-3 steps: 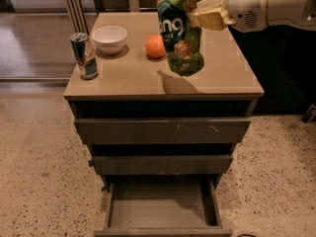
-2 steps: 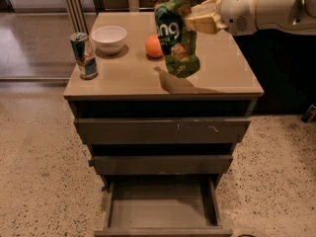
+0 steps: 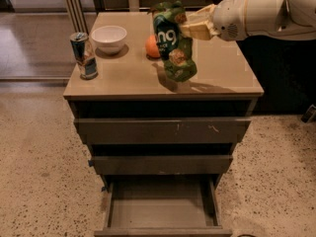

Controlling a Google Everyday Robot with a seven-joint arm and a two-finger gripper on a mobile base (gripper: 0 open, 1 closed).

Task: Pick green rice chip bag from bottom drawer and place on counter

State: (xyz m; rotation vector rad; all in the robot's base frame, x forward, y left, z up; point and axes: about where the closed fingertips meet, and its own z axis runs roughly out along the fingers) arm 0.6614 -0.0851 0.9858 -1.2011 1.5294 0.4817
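The green rice chip bag (image 3: 173, 41) hangs upright in the air above the middle of the counter (image 3: 217, 75), its white "ng" letters facing me. My gripper (image 3: 190, 26) reaches in from the right and is shut on the bag's upper right edge. The bag's bottom hangs just above the counter top and throws a shadow on it. The bottom drawer (image 3: 160, 204) stands pulled open below, and its visible inside is bare.
On the counter stand a silver-blue drink can (image 3: 84, 56) at the left, a white bowl (image 3: 109, 38) behind it, and an orange (image 3: 151, 47) behind the bag. The two upper drawers (image 3: 163, 130) are slightly open. Speckled floor surrounds the cabinet.
My gripper and the bag have moved a little to the left over the counter. The can, bowl and orange have not moved.
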